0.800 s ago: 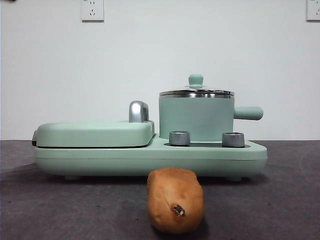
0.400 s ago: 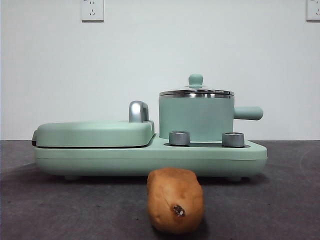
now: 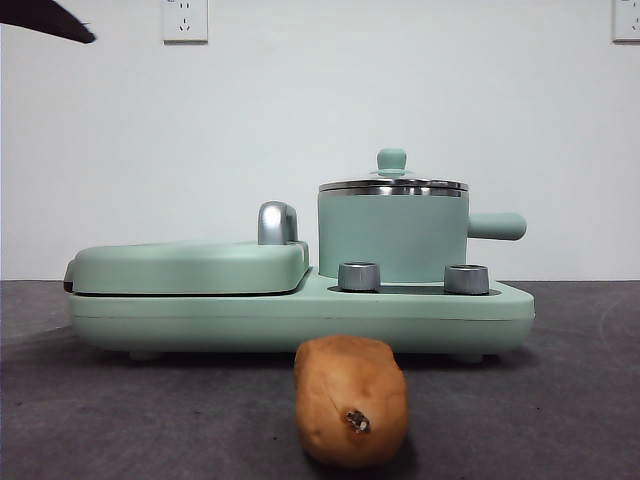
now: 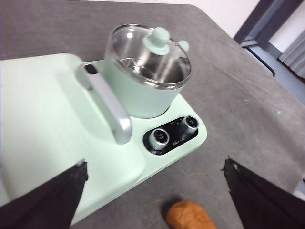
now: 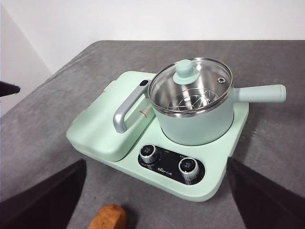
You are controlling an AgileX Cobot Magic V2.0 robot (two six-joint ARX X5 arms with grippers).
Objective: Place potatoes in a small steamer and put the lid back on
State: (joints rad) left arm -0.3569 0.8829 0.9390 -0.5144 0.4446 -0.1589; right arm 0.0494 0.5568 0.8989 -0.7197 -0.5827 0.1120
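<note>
The potato [image 3: 351,402] lies on the grey table in front of the appliance; it also shows in the left wrist view [image 4: 189,215] and the right wrist view [image 5: 108,217]. The small steamer [image 3: 392,236] stands on the right half of the appliance, handle pointing right. The lid [image 3: 392,183] sits on the steamer, which looks empty through the glass [image 5: 190,88]. My left gripper [image 4: 155,164] is open and empty, high above the table by the appliance's front; its black tip [image 3: 45,18] shows at the front view's top left corner. My right gripper [image 5: 156,162] is open and empty, also high.
The flat mint-green griddle [image 3: 188,265] with a chrome handle [image 3: 277,222] takes up the appliance's left half. Two steel knobs [image 3: 359,276] sit on the base in front of the steamer. Bare grey table [image 3: 560,400] lies on both sides of the potato.
A black gripper tip has come into the front view's top left corner. The potato, steamer and lid have not moved.
</note>
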